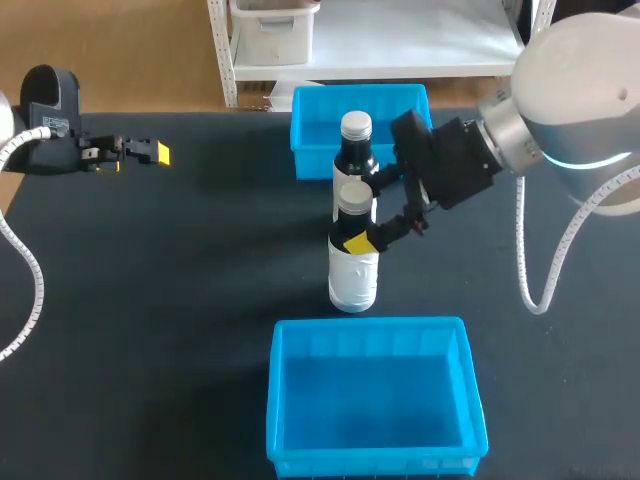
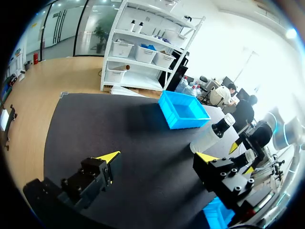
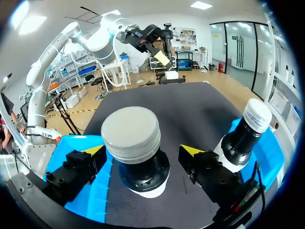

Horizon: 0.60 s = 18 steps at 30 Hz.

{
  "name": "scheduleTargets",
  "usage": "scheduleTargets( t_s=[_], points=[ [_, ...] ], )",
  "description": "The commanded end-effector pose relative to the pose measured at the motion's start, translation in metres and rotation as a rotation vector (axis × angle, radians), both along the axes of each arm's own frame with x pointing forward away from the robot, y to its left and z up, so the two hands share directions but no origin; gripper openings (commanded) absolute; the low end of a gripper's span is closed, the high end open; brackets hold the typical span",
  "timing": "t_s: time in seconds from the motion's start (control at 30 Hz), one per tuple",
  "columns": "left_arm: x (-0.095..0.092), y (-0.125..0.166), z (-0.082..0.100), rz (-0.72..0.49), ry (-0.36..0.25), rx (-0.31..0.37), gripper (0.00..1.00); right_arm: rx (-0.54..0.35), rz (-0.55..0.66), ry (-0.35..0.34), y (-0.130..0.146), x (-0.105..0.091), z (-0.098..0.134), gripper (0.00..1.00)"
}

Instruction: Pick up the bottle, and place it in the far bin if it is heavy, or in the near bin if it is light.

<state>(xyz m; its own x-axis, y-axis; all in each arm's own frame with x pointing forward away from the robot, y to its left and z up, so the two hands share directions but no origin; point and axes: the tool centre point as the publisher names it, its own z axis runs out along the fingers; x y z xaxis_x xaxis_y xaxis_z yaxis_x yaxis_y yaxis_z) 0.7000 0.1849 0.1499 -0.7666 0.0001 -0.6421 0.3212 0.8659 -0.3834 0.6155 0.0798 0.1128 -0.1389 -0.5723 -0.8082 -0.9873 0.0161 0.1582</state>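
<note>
Two dark bottles with white labels stand between the bins. The nearer bottle [image 1: 353,275] has a grey cap [image 3: 131,131], and my right gripper [image 1: 365,210] is open around its neck, with a gap on each side between the cap and the yellow fingertips [image 3: 190,150]. The second bottle [image 1: 356,150] [image 3: 248,136] stands just behind it, in front of the far blue bin [image 1: 312,108]. The near blue bin [image 1: 290,400] is empty. My left gripper [image 1: 140,152] [image 2: 157,157] is open over the table's far left and holds nothing.
The second bottle stands close beside my right gripper's far finger. From the left wrist view both bottles [image 2: 209,136] and the far bin [image 2: 183,109] lie ahead across bare black table [image 2: 119,124].
</note>
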Motion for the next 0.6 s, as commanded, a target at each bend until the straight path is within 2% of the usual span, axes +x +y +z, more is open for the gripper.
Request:
scheduleTargets(
  t_s=[0.03,0.23,0.3,0.4,0.43,0.47,0.53,0.6],
  points=[
    [0.0000,0.0000,0.0000,0.000,0.000,0.000,1.00,0.007,0.003,-0.001,0.0011,0.0010,0.0008,1.00],
    [0.0000,0.0000,0.0000,0.000,0.000,0.000,1.00,0.009,0.002,-0.006,0.0020,0.0009,0.0026,0.98],
    [0.0000,0.0000,0.0000,0.000,0.000,0.000,1.00,0.010,0.001,-0.007,0.0018,0.0011,0.0032,0.78],
    [0.0000,0.0000,0.0000,0.000,0.000,0.000,1.00,0.011,0.001,-0.009,0.0018,0.0012,0.0036,0.75],
    [0.0000,0.0000,0.0000,0.000,0.000,0.000,1.00,0.011,0.001,-0.010,0.0021,0.0010,0.0037,0.68],
    [0.0000,0.0000,0.0000,0.000,0.000,0.000,1.00,0.011,0.002,-0.011,0.0022,0.0009,0.0038,0.51],
    [0.0000,0.0000,0.0000,0.000,0.000,0.000,1.00,0.012,0.003,-0.010,0.0025,0.0006,0.0038,0.47],
    [0.0000,0.0000,0.0000,0.000,0.000,0.000,1.00,0.013,0.003,-0.009,0.0026,0.0004,0.0038,0.47]
  ],
)
